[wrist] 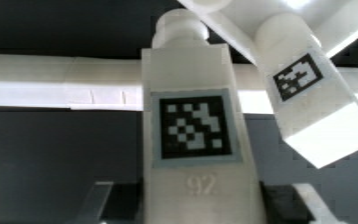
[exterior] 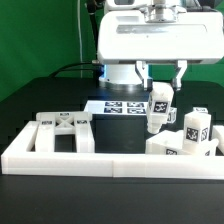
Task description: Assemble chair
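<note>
Pinching blocky chair leg between its jaws, your gripper holds it roughly upright, tag facing wrist camera. You see second tagged block tilted just beside leg's far end; touching or apart, can't tell. Ladder frame lies at exterior view's left, other blocks at its right, behind border rail. Marker board lies farther back.

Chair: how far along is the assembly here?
Done: one leg is joined to the seat. The ladder-like frame lies flat beside the border rail, and other pieces cluster at the exterior view's right. In hand: the gripper grips a tagged chair leg, slightly tilted. Left: seemingly joining the held leg, then the frame.
</note>
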`<state>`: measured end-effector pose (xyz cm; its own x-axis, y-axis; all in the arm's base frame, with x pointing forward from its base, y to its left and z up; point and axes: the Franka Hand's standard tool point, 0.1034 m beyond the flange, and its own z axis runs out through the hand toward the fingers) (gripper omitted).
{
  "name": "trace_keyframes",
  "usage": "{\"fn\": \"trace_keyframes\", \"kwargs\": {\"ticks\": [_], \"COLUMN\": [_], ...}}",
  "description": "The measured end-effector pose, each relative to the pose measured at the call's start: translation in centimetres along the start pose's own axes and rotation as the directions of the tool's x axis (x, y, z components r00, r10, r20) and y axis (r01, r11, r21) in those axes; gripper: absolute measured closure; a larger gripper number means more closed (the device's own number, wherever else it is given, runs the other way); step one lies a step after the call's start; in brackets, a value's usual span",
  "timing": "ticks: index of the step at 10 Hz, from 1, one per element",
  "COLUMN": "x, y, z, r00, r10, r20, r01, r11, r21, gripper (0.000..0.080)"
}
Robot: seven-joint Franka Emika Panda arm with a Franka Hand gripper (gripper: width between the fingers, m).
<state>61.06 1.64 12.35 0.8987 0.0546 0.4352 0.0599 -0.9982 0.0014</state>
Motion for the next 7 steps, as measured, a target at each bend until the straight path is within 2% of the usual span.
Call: {"fn": "trace_keyframes", "kwargs": {"ticks": [1, 3, 4, 5, 7], "x": [-0.8, -1.8, -1.8, -1.7, -1.8], "y": [0.9, 0.1, -0.2, 0.2, 0.1], "z": [0.0, 0.3, 0.3, 0.4, 0.5], "r00": [1.0, 0.999, 0.999, 0.999, 0.999], "r10": [0.021, 0.035, 0.032, 0.031, 0.03], "r20": [-0.008, 0.005, -0.006, -0.028, -0.028], "r01": [-0.021, -0.035, -0.032, -0.031, -0.03], "r11": [1.0, 0.999, 0.999, 1.0, 1.0], "r21": [-0.007, 0.014, 0.015, 0.004, 0.004], "gripper": [0.0508, 0.0508, 0.0508, 0.0508, 0.0508]}}
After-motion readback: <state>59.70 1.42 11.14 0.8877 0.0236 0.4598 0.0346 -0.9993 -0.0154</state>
